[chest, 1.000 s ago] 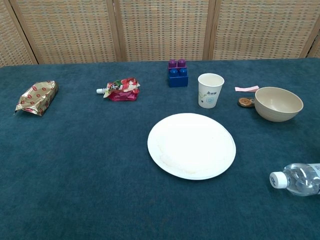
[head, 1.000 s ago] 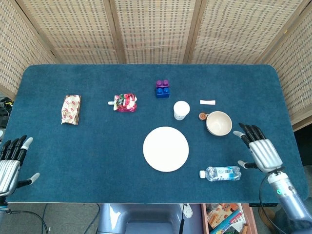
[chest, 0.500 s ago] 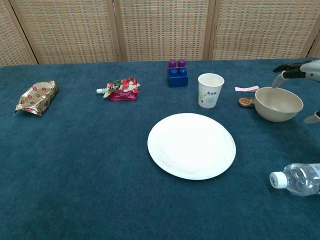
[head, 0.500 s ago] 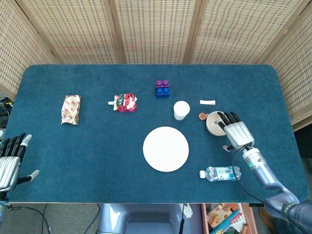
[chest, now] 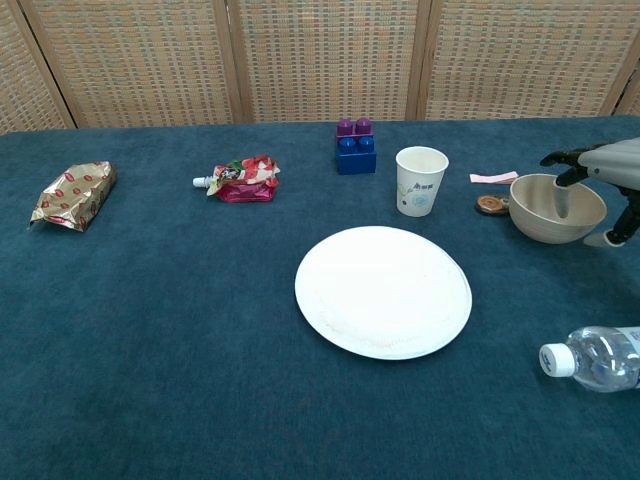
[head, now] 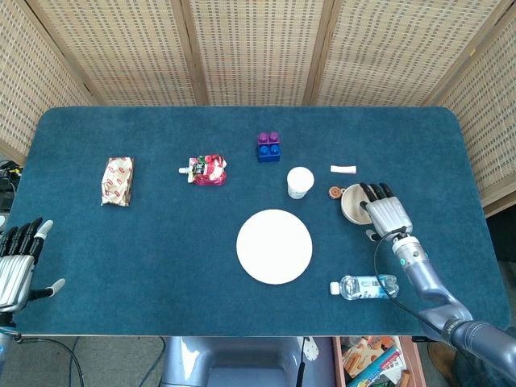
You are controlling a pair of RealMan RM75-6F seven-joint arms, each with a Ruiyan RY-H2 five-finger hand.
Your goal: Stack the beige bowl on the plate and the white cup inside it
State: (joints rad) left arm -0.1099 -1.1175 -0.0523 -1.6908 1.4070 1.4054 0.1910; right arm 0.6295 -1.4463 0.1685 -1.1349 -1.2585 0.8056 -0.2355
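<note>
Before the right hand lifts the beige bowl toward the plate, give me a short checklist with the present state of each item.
1. Right hand at the beige bowl: ok, fingers reach into it over the right rim, thumb outside.
2. Firm grip on the bowl: cannot tell, the contact is too small to judge.
3. Plate free to receive the bowl: ok, nothing lies on it.
4. Bowl free of contents: ok as far as its inside shows.
5. Path from bowl to plate: ok, though the white cup stands near its far side.
6. Left hand out of the way: ok, open at the table's left edge.
</note>
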